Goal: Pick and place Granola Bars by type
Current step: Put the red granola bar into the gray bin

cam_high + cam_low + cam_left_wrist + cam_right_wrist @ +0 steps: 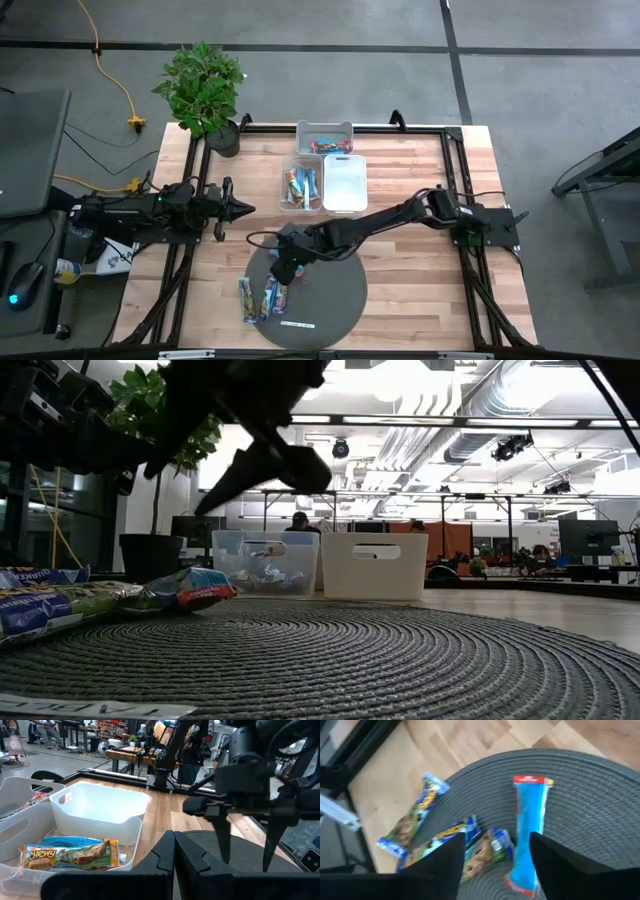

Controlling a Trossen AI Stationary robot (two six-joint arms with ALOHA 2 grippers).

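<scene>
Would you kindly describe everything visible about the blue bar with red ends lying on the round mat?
The blue bar is a slim, shiny, foil-like packet, bright blue along its length with red crimped ends and a little yellow at one end. It looks sealed and lies flat on the dark woven round mat, just beside the other bars without clearly touching them. The right hand hovers above it with fingers spread, not gripping it.

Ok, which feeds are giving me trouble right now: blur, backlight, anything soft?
Right wrist view: motion-smeared, the blue bar and mat soft. Low view: ceiling lights silhouette the right gripper; nearest bars are defocused. High view: evenly lit.
</scene>
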